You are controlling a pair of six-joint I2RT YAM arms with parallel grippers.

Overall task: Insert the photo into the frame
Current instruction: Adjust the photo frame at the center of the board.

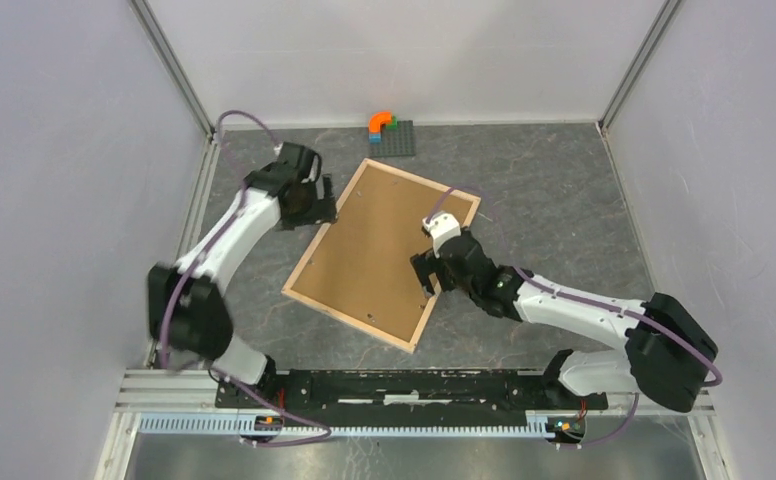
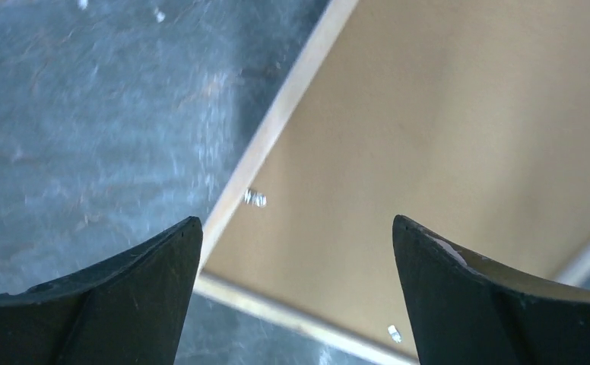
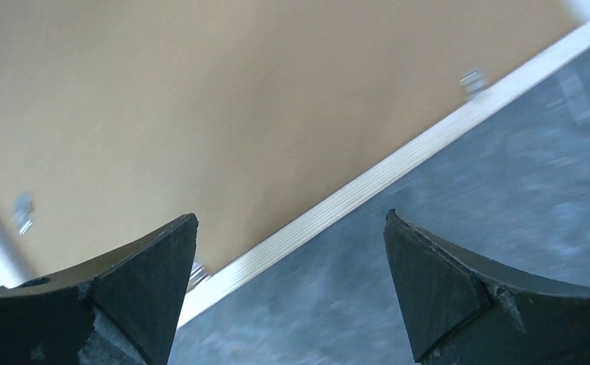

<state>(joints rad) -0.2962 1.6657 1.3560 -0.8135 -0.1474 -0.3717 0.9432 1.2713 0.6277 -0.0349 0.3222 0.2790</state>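
The frame, pale wood, lies flat and askew in the middle of the table with a plain brown backing board filling it. The photo is hidden. My left gripper hovers open over the frame's left rail, near a corner, and nothing sits between its fingers. My right gripper hangs open above the right rail, one finger over the board, the other over the table; its jaws hold nothing.
A grey baseplate with orange, green and blue bricks sits at the back by the wall. Small metal tabs line the board's edge. Enclosure walls stand on three sides of the dark stone-patterned tabletop.
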